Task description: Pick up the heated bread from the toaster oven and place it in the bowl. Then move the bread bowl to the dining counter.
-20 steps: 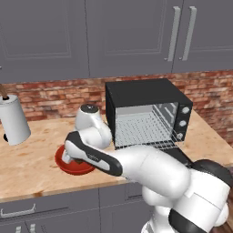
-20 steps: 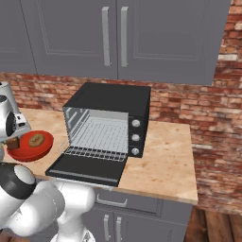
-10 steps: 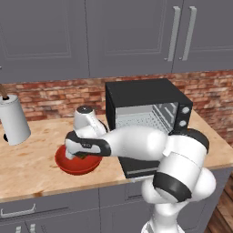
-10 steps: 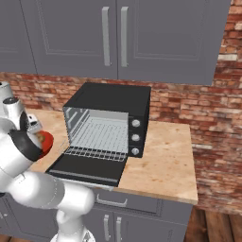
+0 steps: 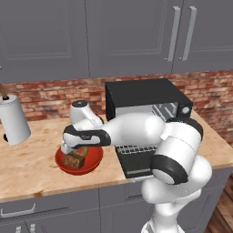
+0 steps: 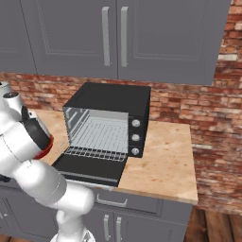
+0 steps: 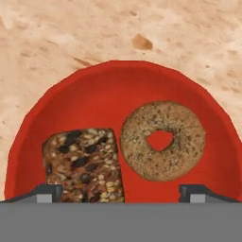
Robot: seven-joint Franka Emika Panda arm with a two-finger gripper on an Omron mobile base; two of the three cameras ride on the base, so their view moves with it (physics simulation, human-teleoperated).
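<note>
The bread [image 7: 84, 164] now lies in the red bowl [image 7: 56, 108], flat on the bottom, right beside a bagel [image 7: 163, 140] and nearly touching it. A moment ago the gripper [image 7: 120, 191] was pinched tighter; now its two tips stand wide apart with nothing between them. So the bread has just been let go. The gripper hangs just above the bowl, with the bread under one tip and the bagel near the other.

That means the first part of the job looks done. The bread is out of the oven [image 5: 150, 109] and in the bowl.

The bowl [image 5: 93, 160] sits on the wood counter [image 5: 32, 159], a little way from the oven's open door [image 6: 90, 169]. The rack [image 6: 101, 137] inside is bare. A paper towel roll [image 5: 13, 120] stands well off to the side.

What is left is to take hold of the bowl, likely by its rim, and carry it to the dining counter without tipping it.
</note>
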